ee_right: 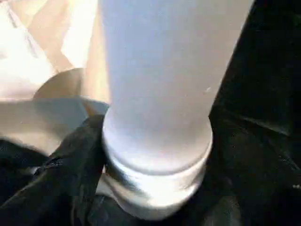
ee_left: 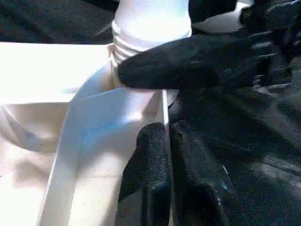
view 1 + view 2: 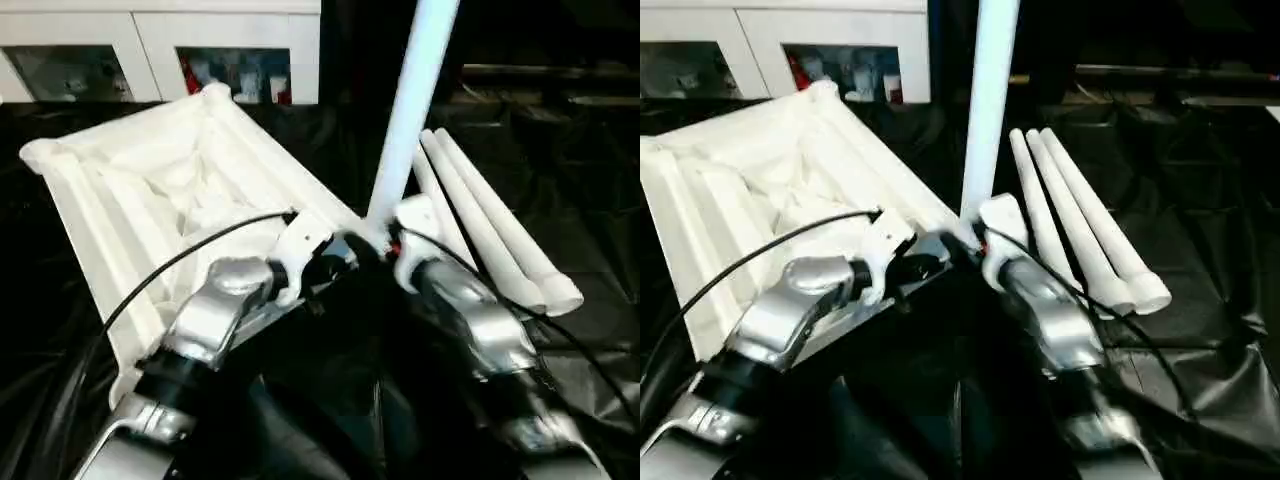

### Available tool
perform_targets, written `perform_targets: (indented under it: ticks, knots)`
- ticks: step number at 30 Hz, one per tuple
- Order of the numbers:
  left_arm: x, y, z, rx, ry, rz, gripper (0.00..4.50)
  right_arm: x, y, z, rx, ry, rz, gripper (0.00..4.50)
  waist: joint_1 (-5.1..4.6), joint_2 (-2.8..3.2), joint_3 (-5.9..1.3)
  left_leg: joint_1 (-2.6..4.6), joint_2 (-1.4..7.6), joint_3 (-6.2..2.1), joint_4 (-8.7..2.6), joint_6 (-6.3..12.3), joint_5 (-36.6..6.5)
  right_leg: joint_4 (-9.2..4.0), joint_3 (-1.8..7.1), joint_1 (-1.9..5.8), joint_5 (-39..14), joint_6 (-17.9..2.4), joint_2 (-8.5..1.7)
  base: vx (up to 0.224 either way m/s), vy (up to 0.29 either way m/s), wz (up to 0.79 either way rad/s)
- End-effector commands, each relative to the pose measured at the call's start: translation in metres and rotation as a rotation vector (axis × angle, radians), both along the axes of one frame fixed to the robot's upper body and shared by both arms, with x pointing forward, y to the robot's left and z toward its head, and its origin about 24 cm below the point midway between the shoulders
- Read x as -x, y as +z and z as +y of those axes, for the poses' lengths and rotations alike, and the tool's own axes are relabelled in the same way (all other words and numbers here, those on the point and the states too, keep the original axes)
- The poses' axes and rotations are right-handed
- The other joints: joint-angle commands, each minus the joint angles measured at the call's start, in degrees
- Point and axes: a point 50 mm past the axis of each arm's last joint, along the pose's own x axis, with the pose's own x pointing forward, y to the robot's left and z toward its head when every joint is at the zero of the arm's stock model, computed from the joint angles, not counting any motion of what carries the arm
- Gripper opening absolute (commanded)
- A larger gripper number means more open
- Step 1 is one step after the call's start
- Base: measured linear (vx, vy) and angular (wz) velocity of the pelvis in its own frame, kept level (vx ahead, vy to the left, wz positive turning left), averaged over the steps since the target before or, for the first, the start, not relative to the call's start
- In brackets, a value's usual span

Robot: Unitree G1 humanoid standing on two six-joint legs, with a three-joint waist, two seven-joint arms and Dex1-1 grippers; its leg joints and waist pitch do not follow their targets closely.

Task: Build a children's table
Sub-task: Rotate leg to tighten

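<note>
We look down over our two silver forearms at a white plastic table top point(image 3: 170, 190), lying upside down with its ribbed underside facing up, on a surface draped in black sheeting point(image 3: 590, 180).

One white leg point(image 3: 410, 100) stands upright at the top's near right corner. Its threaded end sits at the round corner socket point(image 2: 136, 70). Some thread rings can be seen above the socket, so we judge the leg is started but not fully seated.

Three more legs point(image 3: 490, 220) lie side by side on the black sheeting, just beside the standing leg. None of them is fitted yet.

Our left gripper point(image 2: 167, 155) rests on the edge of the table top next to that corner. Its fingers are nearly closed, side by side, with the thin edge wall of the top between them.

Our right gripper point(image 3: 385, 250) is at the base of the standing leg. One black finger point(image 2: 197, 61) lies across the threaded part. Its fingers are about half open, but we cannot tell whether they grip the leg.

By our judgement the build is at an early stage: one leg of four is in place. White cabinets point(image 3: 150, 50) stand behind.
</note>
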Motion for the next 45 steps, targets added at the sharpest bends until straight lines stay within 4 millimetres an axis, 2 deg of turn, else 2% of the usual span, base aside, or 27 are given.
perform_targets:
  ticks: [1,2,3,4,7,9,10,11,12,15,17,19,20,21,22,24,26,27,29,30,32,34,40,42,43,44,45]
  knots:
    - [0.001,0.003,-0.001,0.008,-0.021,-0.021,0.67,0.004,0.006,-0.004,-0.003,0.021,-0.015,3.99,0.09,0.02,-4.93,1.92,3.25,-1.83,-3.97,0.89,-16.79,-3.74,2.06,2.37,-15.94,-10.73,-2.71,0.000,0.000,0.00]
    - [0.001,0.003,0.000,0.008,-0.021,-0.021,0.74,0.005,0.006,-0.005,-0.003,0.022,-0.015,3.99,0.11,0.03,-4.97,1.97,3.26,-1.82,-3.90,0.96,-16.79,-3.71,2.10,2.35,-16.17,-10.80,-2.75,0.000,0.000,0.00]
    - [0.001,0.004,0.001,0.007,-0.018,-0.026,1.04,0.008,0.008,-0.008,-0.002,0.026,-0.016,3.99,0.09,-0.01,-4.95,1.84,3.26,-1.88,-3.96,1.01,-16.65,-3.70,2.04,2.47,-16.49,-10.65,-2.70,0.000,0.000,0.00]
    - [0.001,0.005,0.003,0.012,-0.014,-0.027,1.10,0.011,0.011,-0.013,0.001,0.035,-0.018,3.99,0.20,0.09,-4.99,2.04,3.29,-1.87,-3.94,0.98,-16.95,-3.72,2.05,2.35,-16.69,-10.61,-2.67,0.000,0.000,0.00]
    - [-0.002,0.007,0.007,0.023,0.016,-0.023,1.10,0.015,0.016,-0.021,0.009,0.054,-0.028,3.99,0.28,-0.05,-4.93,1.96,3.29,-1.88,-3.96,1.01,-16.98,-3.71,2.03,2.45,-16.24,-10.59,-2.66,0.000,0.000,0.00]
    - [-0.003,0.010,0.010,0.030,0.019,-0.028,1.48,0.019,0.021,-0.024,0.012,0.093,-0.033,3.99,0.41,0.32,-4.94,2.07,3.27,-1.91,-3.91,1.07,-17.42,-3.75,2.03,2.37,-16.72,-10.56,-2.70,0.000,0.000,0.00]
    - [-0.003,0.011,0.012,0.032,0.021,-0.028,1.52,0.020,0.022,-0.025,0.015,0.101,-0.033,3.99,0.27,0.09,-4.83,1.80,3.22,-1.95,-3.98,1.04,-17.50,-3.80,1.98,2.45,-17.16,-10.43,-2.72,0.000,0.000,0.00]
    - [-0.003,0.012,0.013,0.029,0.026,-0.028,1.52,0.021,0.023,-0.026,0.018,0.107,-0.034,3.99,0.30,0.09,-4.90,1.85,3.19,-1.94,-3.93,1.04,-17.53,-3.83,1.96,2.49,-17.37,-10.44,-2.77,0.000,0.000,0.00]
    - [-0.005,0.014,0.021,0.013,0.044,-0.030,1.49,0.024,0.025,-0.030,0.030,0.134,-0.034,3.99,0.28,0.32,-4.86,1.98,3.24,-1.93,-3.93,0.87,-17.89,-3.93,1.96,2.32,-17.51,-10.55,-2.73,0.000,0.000,0.00]
    - [-0.011,0.018,0.036,-0.004,0.088,-0.042,1.94,0.029,0.028,-0.034,0.035,0.179,-0.024,3.99,0.29,0.35,-4.87,1.99,3.22,-2.04,-3.93,0.90,-18.05,-3.78,1.90,2.46,-17.33,-10.52,-2.61,0.000,0.000,0.00]
    - [-0.014,0.022,0.043,-0.012,0.114,-0.050,1.96,0.032,0.029,-0.034,0.029,0.202,-0.013,3.99,0.28,0.36,-4.89,2.14,3.24,-1.98,-3.90,0.93,-18.07,-3.79,1.90,2.32,-17.02,-10.74,-2.53,0.000,0.000,0.00]
    - [-0.020,0.029,0.059,-0.028,0.179,-0.064,2.29,0.039,0.030,-0.033,0.032,0.257,0.009,3.99,0.36,0.53,-4.94,2.17,3.23,-2.04,-3.89,0.90,-18.20,-3.67,1.86,2.41,-16.36,-10.96,-2.49,0.000,0.000,0.00]
    - [-0.023,0.033,0.069,-0.042,0.216,-0.072,2.29,0.043,0.030,-0.031,0.037,0.288,0.024,3.99,0.50,0.95,-4.75,2.30,3.28,-2.08,-4.02,0.69,-18.82,-3.77,1.87,2.25,-16.25,-10.80,-2.37,0.000,0.000,0.00]
    - [-0.024,0.035,0.075,-0.051,0.241,-0.076,2.42,0.045,0.030,-0.030,0.040,0.304,0.032,3.99,0.50,0.93,-4.80,2.15,3.22,-2.17,-3.99,0.53,-18.74,-3.49,1.84,2.46,-15.57,-10.85,-2.45,0.000,0.000,0.00]
    - [-0.028,0.037,0.084,-0.074,0.295,-0.088,2.49,0.048,0.028,-0.029,0.046,0.315,0.042,3.99,0.52,1.19,-4.74,2.21,3.18,-2.18,-4.01,0.30,-18.97,-3.56,1.81,2.30,-15.78,-10.95,-2.50,0.000,0.000,0.00]
    - [-0.030,0.038,0.090,-0.088,0.331,-0.096,2.73,0.049,0.027,-0.029,0.050,0.322,0.049,3.99,0.44,0.97,-4.80,2.26,3.14,-2.19,-3.94,0.04,-19.44,-3.57,1.81,2.33,-16.18,-11.06,-2.50,0.000,0.000,0.00]
    - [-0.037,0.042,0.112,-0.177,0.466,-0.144,2.88,0.049,0.020,-0.028,0.060,0.270,0.079,3.99,0.49,0.80,-4.69,2.16,3.07,-2.13,-3.89,0.07,-19.01,-3.59,1.87,2.17,-16.38,-10.77,-2.46,0.000,0.000,0.00]
    - [-0.038,0.043,0.115,-0.193,0.486,-0.153,3.05,0.048,0.018,-0.028,0.063,0.257,0.085,3.99,0.50,0.92,-4.69,2.20,3.04,-2.16,-3.90,-0.06,-19.08,-3.64,1.86,2.11,-16.91,-10.54,-2.46,0.000,0.000,0.00]
    - [-0.041,0.045,0.127,-0.238,0.550,-0.170,3.05,0.047,0.012,-0.026,0.081,0.221,0.109,3.99,0.43,0.78,-4.76,2.13,3.05,-2.29,-3.99,-0.40,-18.95,-3.69,1.82,2.18,-17.85,-9.88,-2.50,0.000,0.000,0.00]
    - [-0.041,0.046,0.131,-0.251,0.570,-0.174,3.05,0.047,0.010,-0.025,0.083,0.216,0.124,3.99,0.49,0.95,-4.79,2.33,3.09,-2.27,-3.98,-0.76,-19.19,-3.74,1.83,2.03,-18.02,-9.86,-2.56,0.000,0.000,0.00]
    - [-0.042,0.046,0.139,-0.290,0.601,-0.187,3.05,0.048,0.007,-0.022,0.093,0.222,0.141,3.99,0.53,0.82,-4.77,2.36,3.19,-2.31,-4.00,-0.87,-19.14,-3.63,1.89,2.02,-17.25,-10.19,-2.59,0.000,0.000,0.00]
    - [-0.040,0.042,0.152,-0.368,0.623,-0.186,3.05,0.048,0.003,-0.015,0.109,0.223,0.177,3.99,0.60,1.11,-4.83,2.30,3.09,-2.34,-4.02,-1.04,-19.24,-3.48,1.87,1.97,-16.53,-9.99,-2.49,0.000,0.000,0.00]
    - [-0.040,0.035,0.158,-0.456,0.589,-0.177,3.05,0.039,-0.002,-0.011,0.105,0.162,0.202,3.99,0.84,1.39,-4.77,2.48,3.15,-2.39,-4.17,-2.38,-20.44,-3.43,1.97,1.73,-15.60,-10.49,-2.65,0.000,0.000,0.00]
    - [-0.040,0.034,0.160,-0.474,0.588,-0.172,2.79,0.038,-0.003,-0.009,0.094,0.151,0.215,3.69,1.01,1.33,-4.77,2.62,3.17,-2.34,-4.15,-2.66,-20.75,-3.36,2.03,1.72,-15.14,-10.54,-2.66,0.000,0.000,0.00]
    - [-0.041,0.035,0.162,-0.479,0.591,-0.173,2.67,0.037,-0.004,-0.009,0.095,0.146,0.217,3.62,0.99,1.39,-4.78,2.40,3.15,-2.44,-4.26,-2.77,-20.35,-3.21,1.99,1.94,-14.71,-10.54,-2.68,0.000,0.000,0.00]
    - [-0.041,0.035,0.163,-0.484,0.593,-0.175,2.67,0.036,-0.004,-0.008,0.097,0.143,0.219,3.62,0.94,1.01,-4.95,2.41,3.13,-2.36,-4.23,-2.76,-20.04,-3.15,1.95,1.99,-14.49,-10.47,-2.62,0.000,0.000,0.00]
    - [-0.042,0.036,0.164,-0.494,0.597,-0.173,2.58,0.036,-0.004,-0.007,0.095,0.146,0.223,3.52,1.03,1.24,-4.89,2.51,3.09,-2.36,-4.19,-2.76,-20.00,-3.18,2.00,1.87,-14.64,-10.43,-2.68,0.000,0.000,0.00]
